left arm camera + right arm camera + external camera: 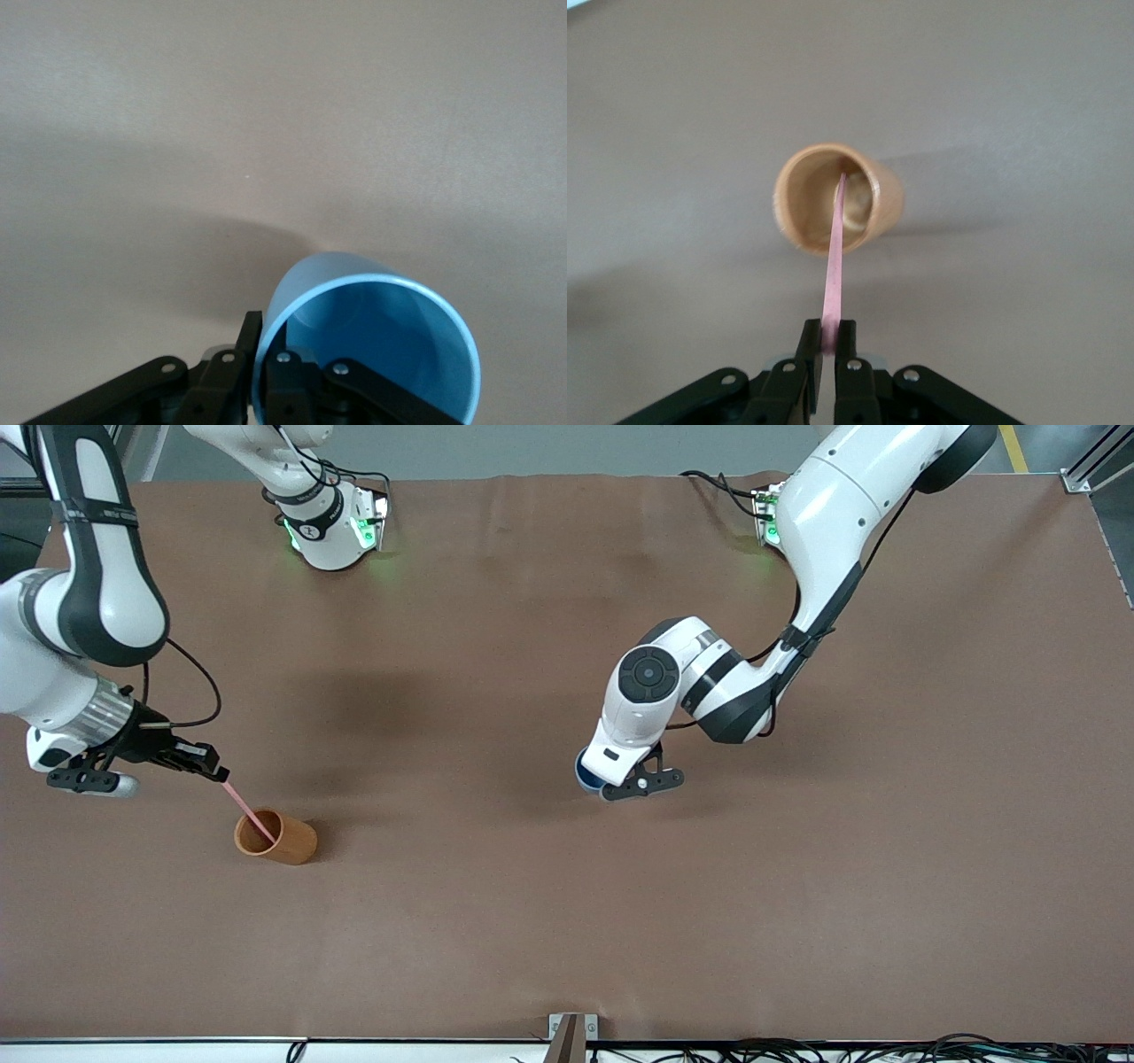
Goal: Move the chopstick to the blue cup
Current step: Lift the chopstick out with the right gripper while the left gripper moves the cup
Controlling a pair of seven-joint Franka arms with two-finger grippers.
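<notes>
White arms with black joints — black cables, green-lit bases, black hands.

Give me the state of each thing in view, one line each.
chopstick: tilted, lower end inside the orange-brown cup, upper end pinched by the right gripper.
orange-brown cup: upright on the table, toward the right arm's end.
blue cup: wall clamped by the left gripper, empty inside.
right gripper: shut on the chopstick.
left gripper: shut on the blue cup's rim.

Right pincer is clamped tight, its hand held high; left pincer is closed, wrist bent downward.
</notes>
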